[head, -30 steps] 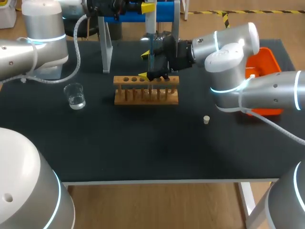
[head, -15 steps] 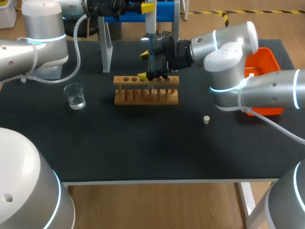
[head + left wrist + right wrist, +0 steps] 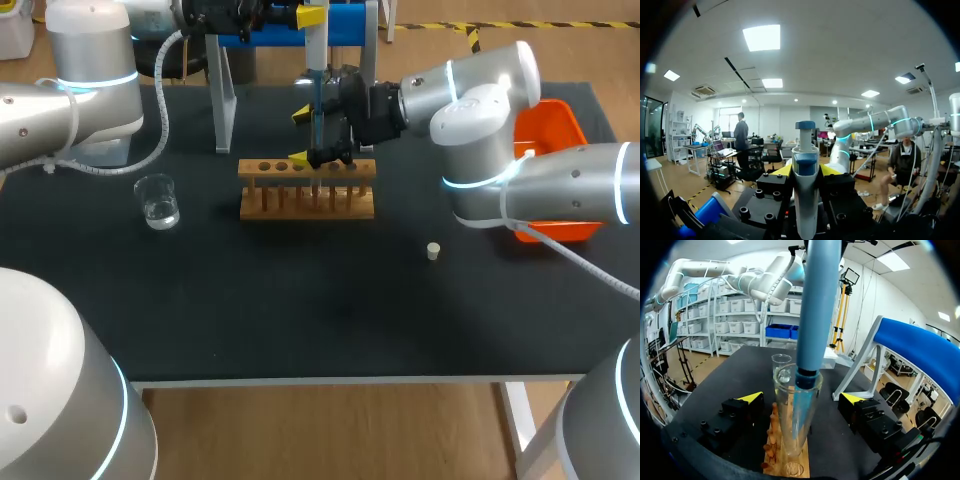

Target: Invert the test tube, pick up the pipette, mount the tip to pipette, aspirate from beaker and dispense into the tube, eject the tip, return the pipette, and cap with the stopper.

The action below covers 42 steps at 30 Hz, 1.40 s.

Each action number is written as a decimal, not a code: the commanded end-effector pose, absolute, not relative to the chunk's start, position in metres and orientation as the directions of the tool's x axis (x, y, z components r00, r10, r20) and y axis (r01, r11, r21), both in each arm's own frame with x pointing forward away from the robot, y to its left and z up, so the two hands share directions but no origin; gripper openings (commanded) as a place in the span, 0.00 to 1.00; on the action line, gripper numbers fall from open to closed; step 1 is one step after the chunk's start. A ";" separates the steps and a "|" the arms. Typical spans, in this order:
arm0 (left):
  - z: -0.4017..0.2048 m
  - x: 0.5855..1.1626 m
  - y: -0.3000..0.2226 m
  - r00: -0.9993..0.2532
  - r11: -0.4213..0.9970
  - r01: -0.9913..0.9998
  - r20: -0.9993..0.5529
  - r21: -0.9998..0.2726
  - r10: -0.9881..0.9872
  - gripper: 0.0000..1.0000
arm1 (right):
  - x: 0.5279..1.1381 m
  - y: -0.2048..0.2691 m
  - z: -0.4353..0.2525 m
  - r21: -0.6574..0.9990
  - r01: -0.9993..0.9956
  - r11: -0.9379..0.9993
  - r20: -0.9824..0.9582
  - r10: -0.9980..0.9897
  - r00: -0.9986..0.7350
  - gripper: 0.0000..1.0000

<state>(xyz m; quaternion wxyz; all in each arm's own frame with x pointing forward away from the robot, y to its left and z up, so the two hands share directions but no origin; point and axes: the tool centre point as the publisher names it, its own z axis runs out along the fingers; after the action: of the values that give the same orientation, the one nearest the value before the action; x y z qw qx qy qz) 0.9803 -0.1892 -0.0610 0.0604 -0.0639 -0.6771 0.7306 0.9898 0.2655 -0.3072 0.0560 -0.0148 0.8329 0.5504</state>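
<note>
Upper middle of the frame: the pipette (image 3: 318, 100) is clamped by the left gripper (image 3: 805, 172), and its lower end is seen inside the test tube (image 3: 795, 410), upright at the wooden rack (image 3: 305, 205). The right gripper (image 3: 801, 399) is held spread wide around the tube, not touching it.

Wide bare tabletop (image 3: 300, 310) in front, with only the small stopper (image 3: 433, 251) on it. The wooden rack (image 3: 305, 200) blocks the middle, and above it the pipette (image 3: 317, 90) and right arm (image 3: 480, 85) crowd the space. The beaker (image 3: 157, 200) stands clear at the left.
</note>
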 end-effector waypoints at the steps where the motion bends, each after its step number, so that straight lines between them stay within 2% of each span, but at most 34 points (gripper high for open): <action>1: -0.061 0.982 -0.189 -0.984 -0.075 -0.002 -0.011 -0.997 0.179 0.00 | 0.993 0.265 -0.307 0.916 -0.086 0.391 -0.106 0.032 -0.994 1.00; 42: -0.051 0.977 -0.188 -0.984 -0.059 0.015 -0.025 -0.998 0.175 0.00 | 0.992 0.267 -0.306 0.917 -0.076 0.391 -0.095 0.029 -0.995 1.00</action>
<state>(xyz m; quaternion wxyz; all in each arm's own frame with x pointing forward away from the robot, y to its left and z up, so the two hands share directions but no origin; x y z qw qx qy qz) 0.9787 -0.1888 -0.0521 0.0564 -0.0711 -0.6820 0.7257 0.9900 0.2656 -0.3069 0.0491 -0.0131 0.8310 0.5539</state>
